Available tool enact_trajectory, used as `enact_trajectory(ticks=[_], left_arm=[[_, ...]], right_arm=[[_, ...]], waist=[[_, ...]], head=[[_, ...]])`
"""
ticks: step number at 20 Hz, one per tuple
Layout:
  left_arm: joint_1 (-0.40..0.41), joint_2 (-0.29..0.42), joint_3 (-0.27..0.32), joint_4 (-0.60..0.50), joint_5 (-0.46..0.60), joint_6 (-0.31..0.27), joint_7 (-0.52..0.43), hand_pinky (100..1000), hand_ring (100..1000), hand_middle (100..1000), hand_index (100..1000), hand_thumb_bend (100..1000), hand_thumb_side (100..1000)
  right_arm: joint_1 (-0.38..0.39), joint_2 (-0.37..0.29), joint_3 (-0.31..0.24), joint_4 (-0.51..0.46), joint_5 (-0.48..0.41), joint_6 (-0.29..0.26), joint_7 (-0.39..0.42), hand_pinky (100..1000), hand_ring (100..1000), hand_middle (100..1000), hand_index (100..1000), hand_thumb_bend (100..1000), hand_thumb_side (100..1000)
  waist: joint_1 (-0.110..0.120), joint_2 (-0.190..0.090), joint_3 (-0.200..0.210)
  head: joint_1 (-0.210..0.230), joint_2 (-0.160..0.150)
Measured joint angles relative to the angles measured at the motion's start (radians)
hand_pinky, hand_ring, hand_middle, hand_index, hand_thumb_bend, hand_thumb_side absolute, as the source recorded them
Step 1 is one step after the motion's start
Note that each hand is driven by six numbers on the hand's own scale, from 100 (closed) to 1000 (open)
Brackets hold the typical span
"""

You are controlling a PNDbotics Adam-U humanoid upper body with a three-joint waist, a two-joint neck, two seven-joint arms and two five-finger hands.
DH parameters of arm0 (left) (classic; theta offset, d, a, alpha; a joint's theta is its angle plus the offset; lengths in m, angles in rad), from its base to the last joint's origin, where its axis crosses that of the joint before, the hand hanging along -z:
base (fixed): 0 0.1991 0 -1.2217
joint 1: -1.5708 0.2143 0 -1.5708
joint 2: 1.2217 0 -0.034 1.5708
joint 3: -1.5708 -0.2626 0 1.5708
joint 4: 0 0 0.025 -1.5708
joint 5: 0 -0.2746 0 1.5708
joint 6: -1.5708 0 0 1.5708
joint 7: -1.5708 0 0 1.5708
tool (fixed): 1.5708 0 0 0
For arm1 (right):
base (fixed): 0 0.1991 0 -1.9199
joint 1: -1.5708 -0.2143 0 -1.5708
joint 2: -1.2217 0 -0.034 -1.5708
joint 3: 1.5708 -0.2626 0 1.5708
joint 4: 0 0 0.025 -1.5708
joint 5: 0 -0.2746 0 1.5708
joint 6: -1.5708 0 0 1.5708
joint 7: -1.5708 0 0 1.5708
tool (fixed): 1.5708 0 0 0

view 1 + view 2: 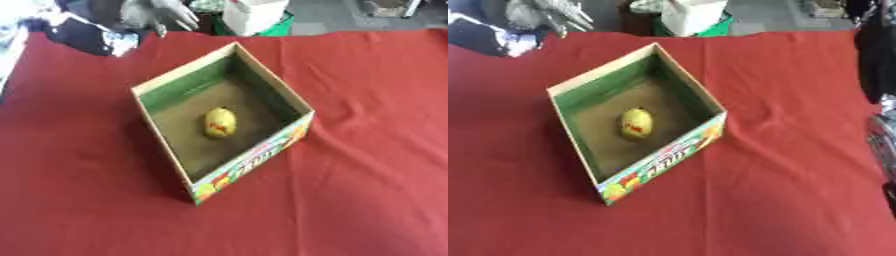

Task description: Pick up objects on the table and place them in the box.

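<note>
Two objects are all I can find, a grey one in the left hand and one already in the box (254,162): a yellow, egg-shaped thing with a red mark (220,122), lying on the brown floor of the carton a little toward the near side, clear of all four walls. The box sits open-topped and turned cornerwise on the red cloth of the worktop (367,190), its printed face toward the lower right. That open top and central spot look chosen so either arm can lower things straight in.

At the far left edge of the worktop a grey robot hand (166,15) hangs above the cloth's border, well apart from the box. By its side of the view I take it for the left one. Its fingers point sideways, with the grey object between them. It seems to be reaching toward the box.

Along the right edge of the right eye view a dark arm (877,60) comes down, presumably the right arm. Its hand does not show, so I cannot tell how the fingers stand.

Nothing else lies on the cloth that I can make out, so I judge the task nearly done.
</note>
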Motion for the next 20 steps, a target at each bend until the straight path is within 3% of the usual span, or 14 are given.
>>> enact_trajectory(ticks=[10,20], left_arm=[[-0.029,-0.159,-0.02,0.162,-0.095,0.013,0.047,384,447,324,275,100,299],[-0.032,-0.218,-0.047,0.265,-0.247,0.018,0.076,419,471,353,309,100,280]], right_arm=[[-0.018,0.021,0.007,0.0,-0.008,0.002,0.013,799,785,717,859,100,854],[-0.023,0.026,0.007,0.0,-0.008,0.0,0.015,800,787,715,859,100,848]], waist=[[-0.011,0.016,-0.028],[-0.012,0.031,-0.034]], head=[[0.031,-0.008],[0.045,-0.019]])
